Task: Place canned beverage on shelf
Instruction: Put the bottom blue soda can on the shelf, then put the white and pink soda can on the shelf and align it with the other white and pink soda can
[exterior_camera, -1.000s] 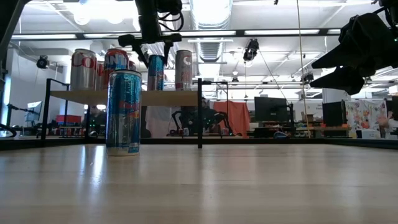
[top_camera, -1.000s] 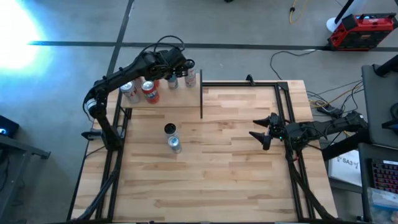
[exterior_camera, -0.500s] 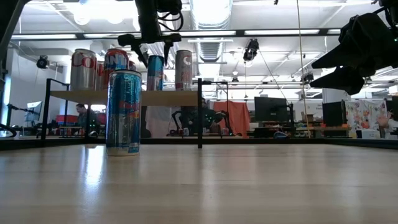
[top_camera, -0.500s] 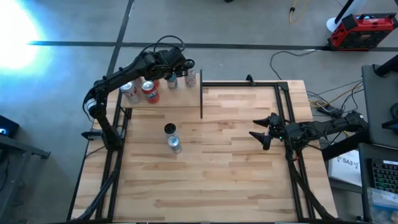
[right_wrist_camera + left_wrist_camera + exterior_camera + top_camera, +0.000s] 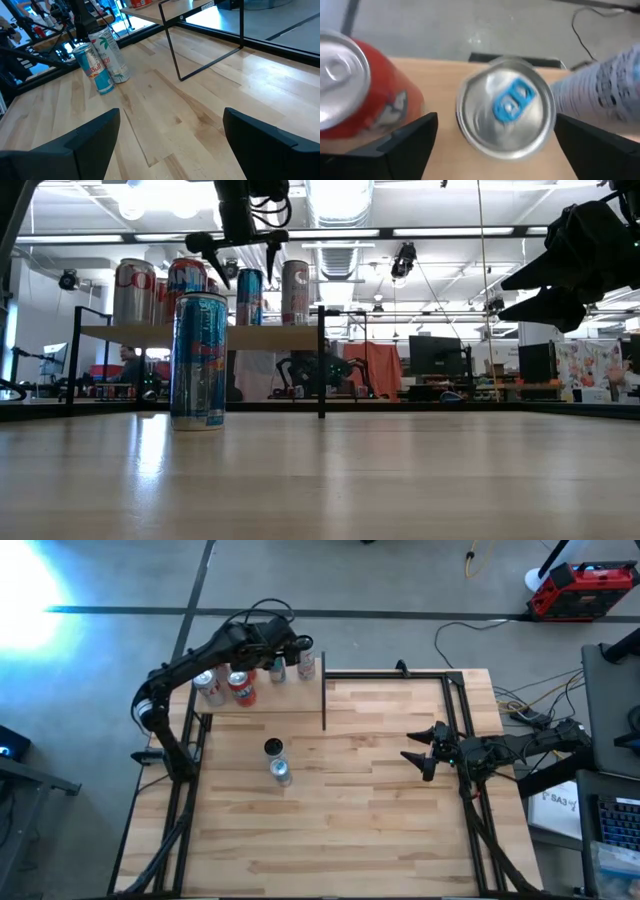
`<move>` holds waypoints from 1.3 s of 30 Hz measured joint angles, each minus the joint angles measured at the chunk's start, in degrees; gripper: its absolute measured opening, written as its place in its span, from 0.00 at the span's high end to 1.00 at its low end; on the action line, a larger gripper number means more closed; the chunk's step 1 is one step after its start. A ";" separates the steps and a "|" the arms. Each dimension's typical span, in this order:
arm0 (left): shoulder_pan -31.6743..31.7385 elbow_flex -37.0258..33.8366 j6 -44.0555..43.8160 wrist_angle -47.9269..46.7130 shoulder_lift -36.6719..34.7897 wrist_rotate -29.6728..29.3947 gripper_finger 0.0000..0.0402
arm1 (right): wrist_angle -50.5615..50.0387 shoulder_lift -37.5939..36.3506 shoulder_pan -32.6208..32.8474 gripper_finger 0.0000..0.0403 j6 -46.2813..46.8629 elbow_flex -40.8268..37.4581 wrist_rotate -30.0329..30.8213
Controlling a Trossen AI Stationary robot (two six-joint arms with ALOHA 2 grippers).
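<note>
Left gripper (image 5: 240,258): spread wide above the blue can (image 5: 250,297) on the shelf (image 5: 270,337), apparently not touching.
Right gripper (image 5: 418,757): held open, well apart from shelf.

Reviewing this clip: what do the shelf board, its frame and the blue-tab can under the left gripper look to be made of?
Shelf board: pale, smooth wood, plain and unstriped, apparently matte. Frame: thin black rod, likely painted metal. Blue-tab can: silvery lid with a dull sheen, probably aluminium; the tab is coloured blue. The left gripper stands open above it.

shelf (image 5: 262,695): six cans crowd | table (image 5: 380,800) right half: open
</note>
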 joint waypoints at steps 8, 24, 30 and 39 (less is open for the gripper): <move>-1.15 0.01 -1.03 -1.66 -1.06 6.42 0.03 | 0.00 0.00 0.01 0.17 0.01 0.00 0.00; -9.91 0.02 -9.98 -6.19 -3.78 11.08 0.03 | 0.00 0.00 0.01 0.17 0.00 0.00 0.00; -16.80 0.04 -15.05 -11.39 -4.00 12.22 0.03 | 0.00 0.00 0.02 0.17 0.00 0.00 0.00; -26.50 -0.39 -25.05 -17.77 -3.54 12.63 0.03 | 0.00 0.00 0.00 0.17 0.01 0.00 0.00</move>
